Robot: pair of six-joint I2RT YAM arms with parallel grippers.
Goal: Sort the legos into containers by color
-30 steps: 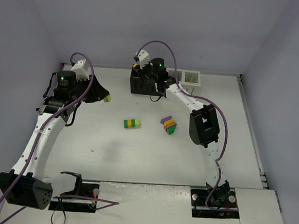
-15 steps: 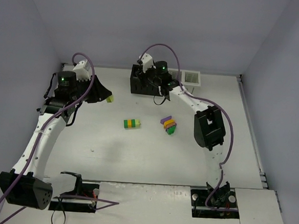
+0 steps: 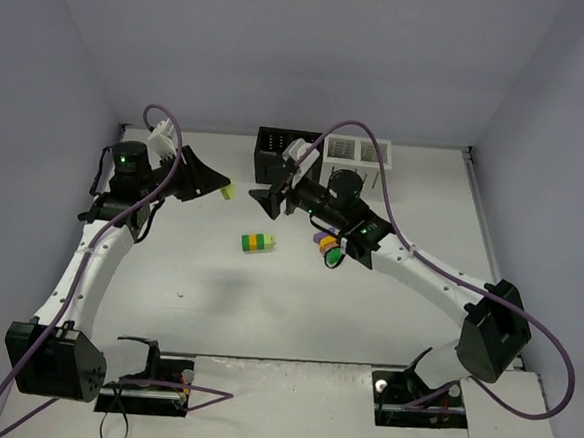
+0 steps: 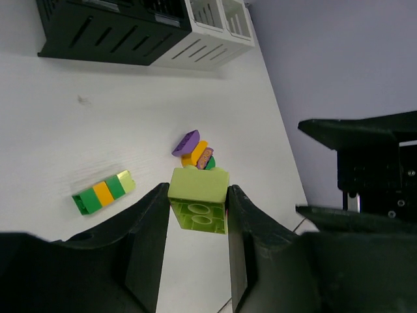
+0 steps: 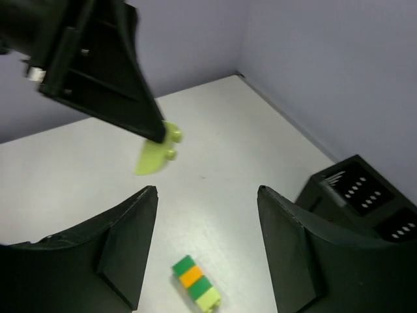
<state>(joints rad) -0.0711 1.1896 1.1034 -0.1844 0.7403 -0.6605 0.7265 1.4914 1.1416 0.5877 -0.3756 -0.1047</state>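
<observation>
My left gripper [image 3: 217,187] is shut on a lime green lego [image 4: 199,197] and holds it above the table at the left; the brick also shows in the top view [image 3: 228,190] and the right wrist view [image 5: 156,151]. My right gripper [image 3: 266,201] is open and empty, hovering just in front of the black containers [image 3: 275,148], facing the left gripper. A joined strip of green, orange and lime legos [image 3: 257,242] lies below it, also seen in the right wrist view [image 5: 196,284]. A pile of purple, orange and green legos [image 3: 328,247] lies right of the strip. White containers [image 3: 359,151] adjoin the black ones.
The bin row stands against the back wall, also in the left wrist view [image 4: 111,29]. The right arm's forearm [image 3: 409,262] stretches across the table's right half, passing just beside the pile. Grey walls close in the left, back and right sides.
The right arm has swung away from over the bins, forward and left, to hover near the strip. The left gripper has moved slightly right with the lime brick.
</observation>
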